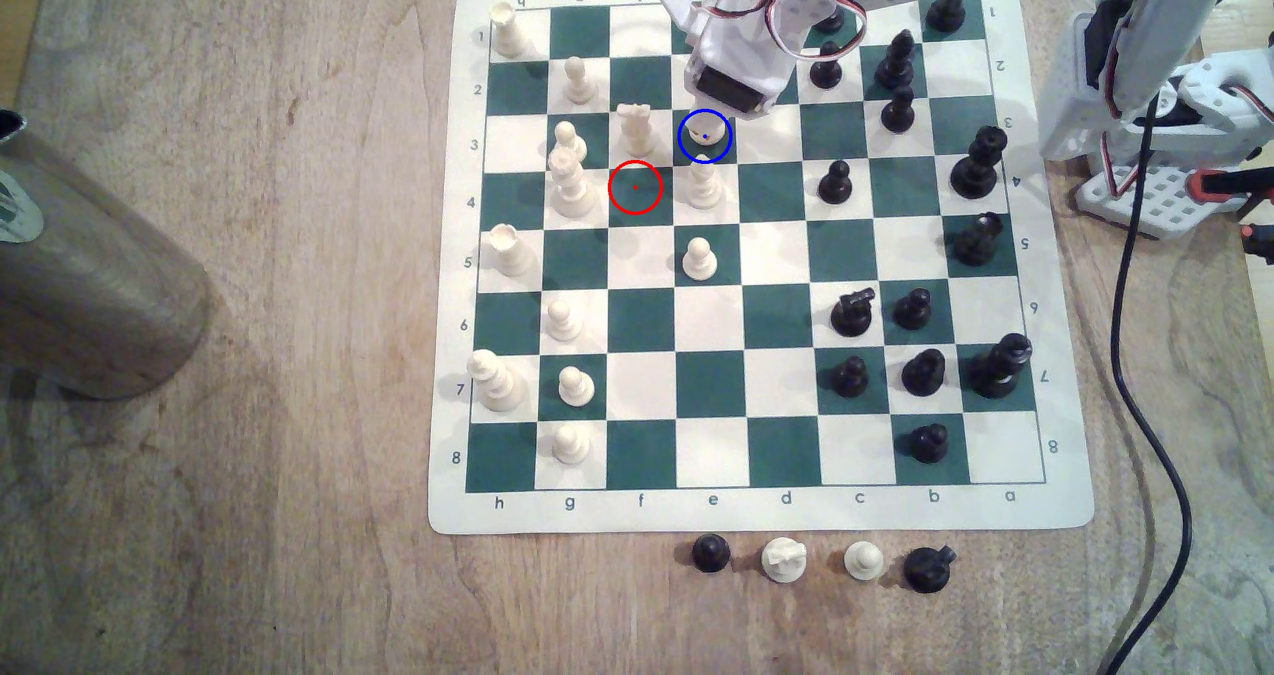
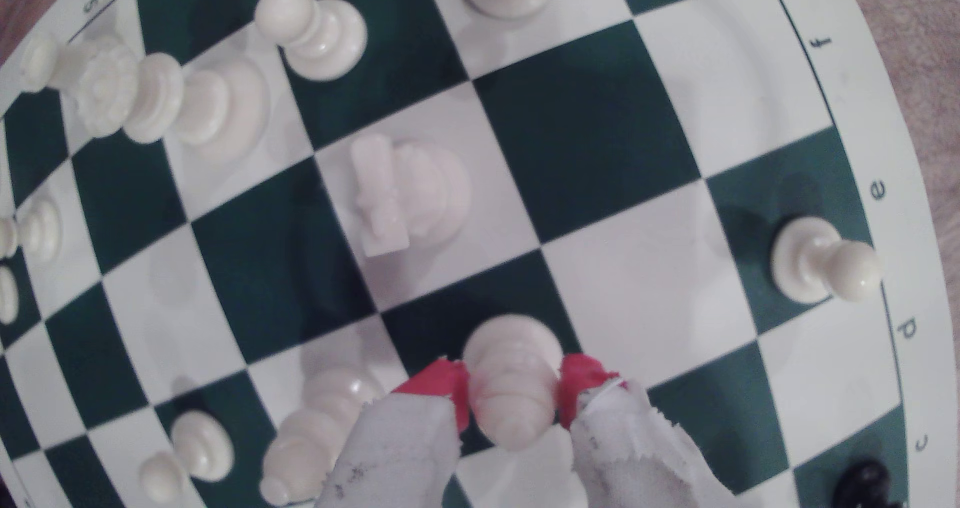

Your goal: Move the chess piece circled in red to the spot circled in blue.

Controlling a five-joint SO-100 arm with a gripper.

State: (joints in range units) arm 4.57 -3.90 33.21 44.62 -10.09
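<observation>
The chess piece (image 1: 706, 134) is a small cream-white piece with a rounded top. It stands inside the blue circle on the spot (image 1: 679, 157), a dark green square in row 3. My gripper (image 1: 709, 122) reaches down onto it from the far side of the board. In the wrist view the red-tipped fingers (image 2: 439, 383) press both sides of the chess piece (image 2: 511, 378), so the gripper (image 2: 511, 389) is shut on it. Its base is over the green square. Whether it rests on the board I cannot tell.
The red-ringed green square (image 1: 635, 187) holds nothing. A white knight (image 1: 635, 128) stands just to the exterior view's left of the spot, and another white piece (image 1: 703, 183) stands on its near side. Black pieces (image 1: 835, 181) stand toward that view's right. A metal cylinder (image 1: 89, 268) lies off the board.
</observation>
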